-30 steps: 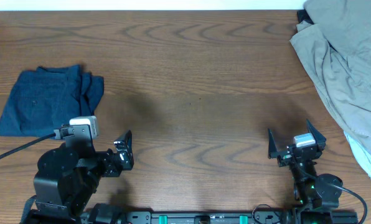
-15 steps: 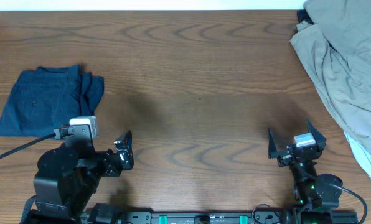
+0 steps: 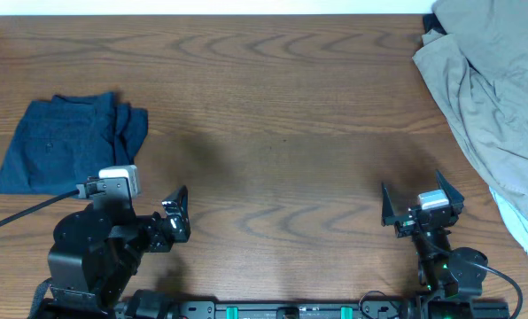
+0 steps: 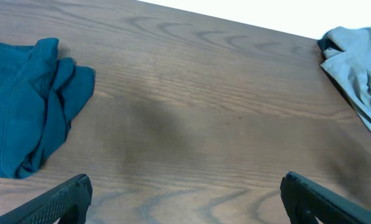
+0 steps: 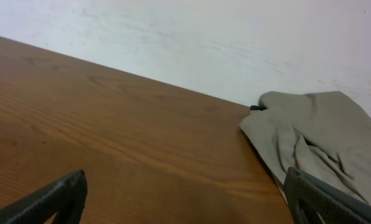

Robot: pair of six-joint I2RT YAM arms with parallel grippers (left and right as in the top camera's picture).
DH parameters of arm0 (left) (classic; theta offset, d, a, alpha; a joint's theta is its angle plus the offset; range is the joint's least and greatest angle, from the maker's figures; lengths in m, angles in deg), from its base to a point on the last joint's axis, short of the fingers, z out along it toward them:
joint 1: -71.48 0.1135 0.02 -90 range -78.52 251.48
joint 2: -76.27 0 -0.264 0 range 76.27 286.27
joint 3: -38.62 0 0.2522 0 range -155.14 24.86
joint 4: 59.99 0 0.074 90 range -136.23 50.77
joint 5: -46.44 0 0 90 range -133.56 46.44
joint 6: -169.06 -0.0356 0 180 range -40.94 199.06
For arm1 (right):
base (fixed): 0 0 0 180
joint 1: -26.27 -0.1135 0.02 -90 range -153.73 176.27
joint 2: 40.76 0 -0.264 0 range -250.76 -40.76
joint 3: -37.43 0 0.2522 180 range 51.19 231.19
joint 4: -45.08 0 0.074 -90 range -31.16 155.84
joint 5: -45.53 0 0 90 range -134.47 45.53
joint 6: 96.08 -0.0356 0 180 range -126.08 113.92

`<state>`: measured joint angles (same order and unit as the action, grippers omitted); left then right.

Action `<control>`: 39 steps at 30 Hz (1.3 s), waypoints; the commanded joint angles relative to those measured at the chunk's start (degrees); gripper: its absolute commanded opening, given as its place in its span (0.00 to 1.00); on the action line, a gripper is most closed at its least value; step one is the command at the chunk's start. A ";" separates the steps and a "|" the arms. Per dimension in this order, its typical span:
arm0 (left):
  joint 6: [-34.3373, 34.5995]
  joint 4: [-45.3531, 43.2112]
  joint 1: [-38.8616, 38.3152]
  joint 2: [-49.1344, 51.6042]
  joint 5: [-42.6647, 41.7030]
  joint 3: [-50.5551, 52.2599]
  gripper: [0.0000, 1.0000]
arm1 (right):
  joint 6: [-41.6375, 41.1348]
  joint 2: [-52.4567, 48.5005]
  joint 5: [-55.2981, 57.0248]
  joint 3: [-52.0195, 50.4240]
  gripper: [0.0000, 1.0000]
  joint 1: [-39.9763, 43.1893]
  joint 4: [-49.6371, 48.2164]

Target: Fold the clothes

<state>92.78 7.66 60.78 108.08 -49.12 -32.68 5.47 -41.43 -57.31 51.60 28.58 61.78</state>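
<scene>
Clothes (image 3: 65,142) form one navy bundle, well apart from one khaki heap (image 3: 485,89); left tool (image 4: 184,200) and right tool (image 3: 421,206) gape empty.

Black arms (image 3: 91,252) carry white wrist boxes (image 3: 120,182) (cable (image 3: 25,215) trailing left).

The middle of the table (image 3: 282,133) is bare wood, so a gripper can pass there from both sides. The navy clothes (image 3: 65,142) lie at the left. A khaki-grey garment (image 3: 494,97) is heaped at the right edge, well apart.
</scene>
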 commanded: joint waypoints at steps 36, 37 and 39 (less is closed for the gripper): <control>-12.87 -54.84 7.21 -31.71 8.20 57.31 0.98 | 0.72 0.35 0.42 -0.09 0.99 -0.72 0.28; -12.81 -53.07 7.21 -31.71 8.15 57.31 0.98 | 0.74 0.35 0.42 -0.09 0.99 -0.72 0.28; -12.15 -49.42 7.19 -31.71 7.32 57.31 0.98 | 0.72 0.35 0.42 -0.09 0.99 -0.72 0.28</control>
<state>83.14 -46.00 67.64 76.84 -41.89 24.35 5.62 -41.45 -57.24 51.60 28.58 61.81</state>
